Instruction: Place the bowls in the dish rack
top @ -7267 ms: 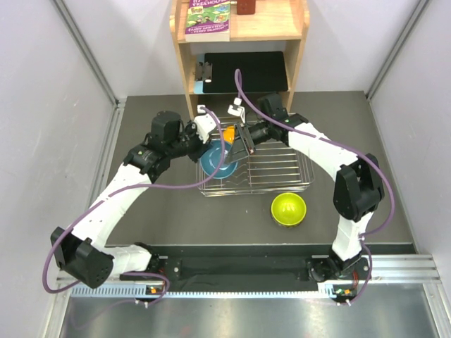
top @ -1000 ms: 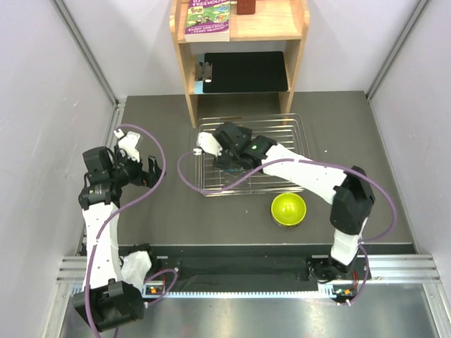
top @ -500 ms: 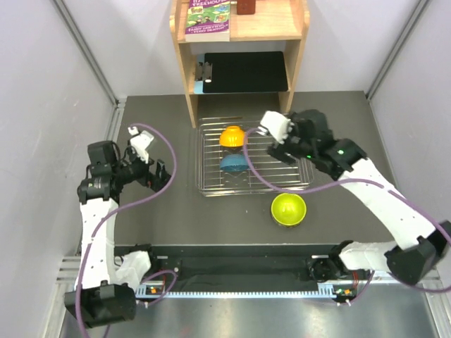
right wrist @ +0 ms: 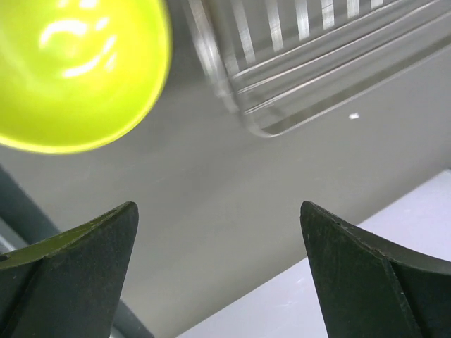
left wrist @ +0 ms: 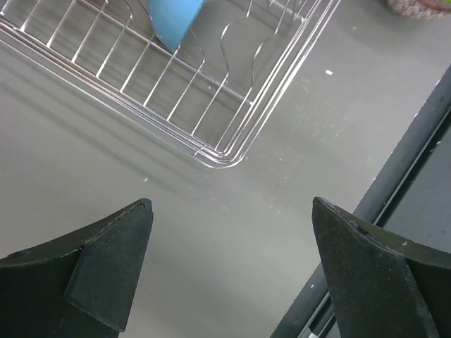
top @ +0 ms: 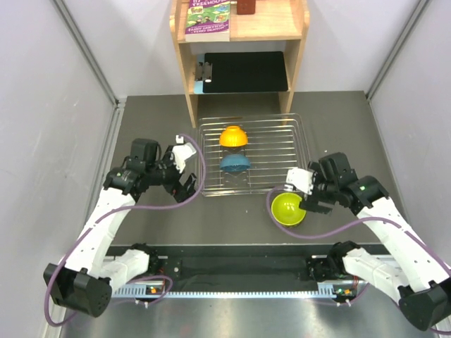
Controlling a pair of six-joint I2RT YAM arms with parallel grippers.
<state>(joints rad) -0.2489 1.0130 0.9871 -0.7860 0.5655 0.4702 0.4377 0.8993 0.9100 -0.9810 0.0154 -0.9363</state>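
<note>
Rack [top: 278,151]: silver wire, flat on the dark table [top: 155,120]; near corners also visible in the left wrist view [left wrist: 225,151] and the right wrist view [right wrist: 282,105]. Orange bowl [top: 233,136]: inside the rack, left-of-centre, toward its far rim, tipped on edge among the tines. Blue bowl [top: 235,163]: inside the rack, just nearer than the orange one, also on edge; its rim shows at the top of the left wrist view [left wrist: 173,21]. Green bowl [top: 288,209]: outside the rack, on the table just off the rack's near right corner, mouth up; seen by the right wrist camera [right wrist: 77,70] close beside that corner. Left gripper [top: 189,184]: just beyond the rack's near left corner, over bare table; jaws spread wide, nothing between them [left wrist: 230,204]. Right gripper [top: 301,199]: by the rack's near right corner, at the green bowl's right rim; jaws spread wide and holding nothing [right wrist: 217,206], whether a finger touches the bowl cannot be told. Wooden shelf [top: 184,63]: behind the rack's far rim; a book [top: 209,17] lies on its top level and a black panel [top: 243,70] on its lower one.
</note>
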